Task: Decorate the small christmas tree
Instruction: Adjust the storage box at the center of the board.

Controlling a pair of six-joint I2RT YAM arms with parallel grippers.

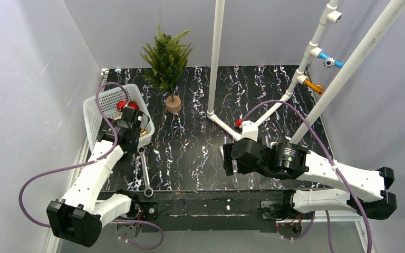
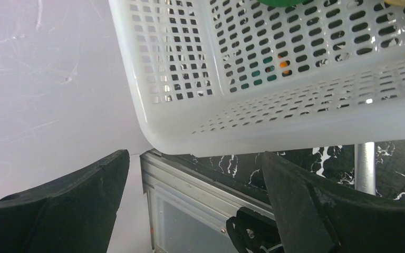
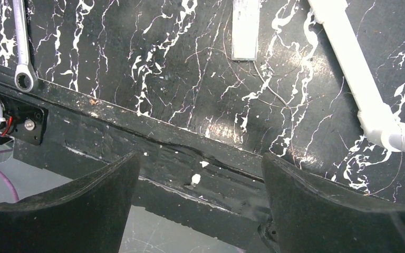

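Note:
The small christmas tree (image 1: 167, 59) stands upright on its round tan base (image 1: 173, 104) at the back of the table, with no gripper near it. To its left is a white perforated basket (image 1: 107, 103) holding red ornaments (image 1: 128, 105). My left gripper (image 1: 129, 126) hovers at the basket's near left corner. In the left wrist view it (image 2: 194, 156) is open and empty, with the basket's wall (image 2: 274, 110) just beyond the fingertips. My right gripper (image 1: 227, 159) hangs over the table's near middle. It (image 3: 200, 157) is open with nothing between its fingers.
A metal wrench (image 1: 145, 174) (image 3: 21, 45) lies near the front edge between the arms. A white pipe frame (image 1: 215, 58) (image 3: 356, 79) rises from the table's middle and right. A small silver strip (image 3: 245, 29) lies on the black marbled table (image 1: 190, 147).

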